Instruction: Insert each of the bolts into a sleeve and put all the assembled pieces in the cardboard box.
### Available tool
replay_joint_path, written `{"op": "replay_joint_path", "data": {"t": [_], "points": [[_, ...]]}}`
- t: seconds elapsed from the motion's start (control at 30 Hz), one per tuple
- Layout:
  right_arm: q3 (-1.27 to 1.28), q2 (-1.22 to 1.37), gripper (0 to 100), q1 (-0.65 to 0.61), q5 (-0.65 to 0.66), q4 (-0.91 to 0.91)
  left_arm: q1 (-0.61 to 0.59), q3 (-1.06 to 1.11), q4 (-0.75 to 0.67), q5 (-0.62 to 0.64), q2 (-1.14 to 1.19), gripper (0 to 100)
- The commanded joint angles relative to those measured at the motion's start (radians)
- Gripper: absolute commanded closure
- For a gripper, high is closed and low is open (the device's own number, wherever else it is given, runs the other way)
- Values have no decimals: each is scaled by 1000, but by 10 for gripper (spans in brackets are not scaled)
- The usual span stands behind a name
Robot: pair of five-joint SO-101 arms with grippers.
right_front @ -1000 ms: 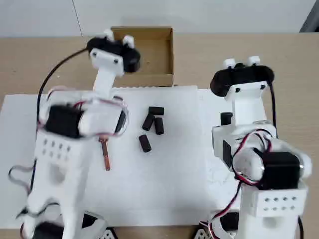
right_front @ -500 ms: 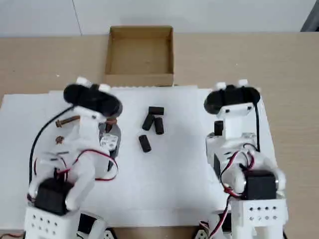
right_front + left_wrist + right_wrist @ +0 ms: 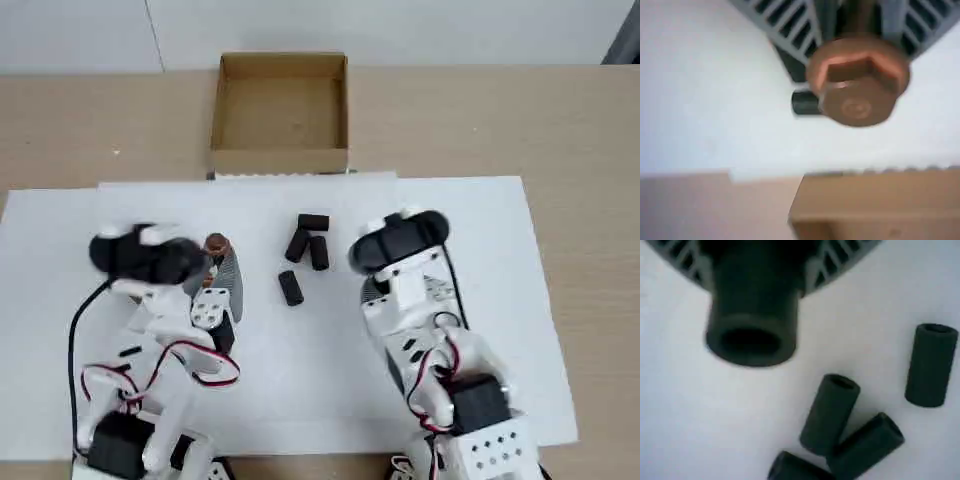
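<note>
Four loose sleeves (image 3: 297, 244) clustered near box (image 3: 280, 160); one cut off in right wrist view. Left gripper (image 3: 858, 20) clamped on bolt (image 3: 857, 82), shank hidden. Right gripper (image 3: 757, 265) clamped on fifth sleeve (image 3: 752, 325).

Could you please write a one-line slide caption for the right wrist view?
Right arm's jaws hold a black sleeve, open end outward, over white paper with four loose sleeves nearby.
</note>
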Motion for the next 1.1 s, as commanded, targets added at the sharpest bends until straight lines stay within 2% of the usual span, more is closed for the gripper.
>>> {"op": "replay_joint_path", "data": {"t": [0.0,0.37,0.47,0.63,0.9,1.07], "points": [[43,-56,997,-74,12,-87,11,59,-68,69,-126,995],[183,-249,997,-300,15,-127,11,108,-120,221,-166,995],[249,-332,997,-334,64,-127,12,108,-167,230,-166,995],[350,-472,997,-346,141,-137,14,108,-241,230,-164,995],[397,-444,997,-348,149,-306,138,108,-238,232,-164,995],[399,-444,997,-348,150,-312,149,108,-239,232,-164,995]]}}
